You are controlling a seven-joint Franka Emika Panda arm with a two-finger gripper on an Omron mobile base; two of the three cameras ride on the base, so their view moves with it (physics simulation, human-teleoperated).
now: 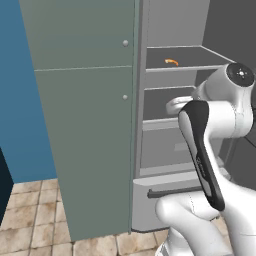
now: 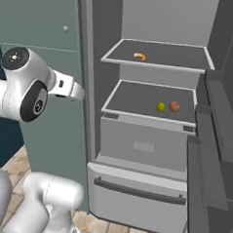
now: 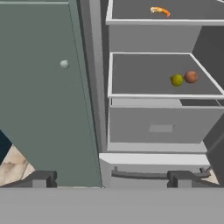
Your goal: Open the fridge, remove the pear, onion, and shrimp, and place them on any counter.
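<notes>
Looking straight into the fridge (image 2: 151,140) now, and its door stands wide open, swung off to our right with its dark inner shelves edge-on in the right base view. We can see the grey interior clearly: an upper shelf, a lower shelf, a closed compartment under that, and the bottom drawer (image 2: 137,200) with its long dark bar handle.

Up on the top shelf we've got the shrimp (image 2: 139,56), a thin curved orange piece lying toward the left-hand side. One shelf down, the pear (image 2: 160,107) and the onion (image 2: 174,106) sit just beside each other toward the right of the shelf, pear on the left, onion on the right, very close, and we cannot tell whether they touch. From the hand camera it's the same picture: shrimp (image 3: 159,11) at the top, pear (image 3: 176,80) and onion (image 3: 190,77) side by side below.

Our gripper (image 3: 112,178) is out in front of the fridge, well apart from all three items. Its two dark fingertips (image 3: 41,178) stand far apart at the bottom of the hand view, so the jaws are spread wide and there's nothing between them.

To the left of the fridge stands the tall grey-green cabinet (image 1: 85,125) with its small round knobs (image 1: 125,43), doors closed. Our white arm (image 1: 215,130) is folded up in front of the lower fridge in the left base view. Tan floor tiles (image 1: 30,220) run underneath.
</notes>
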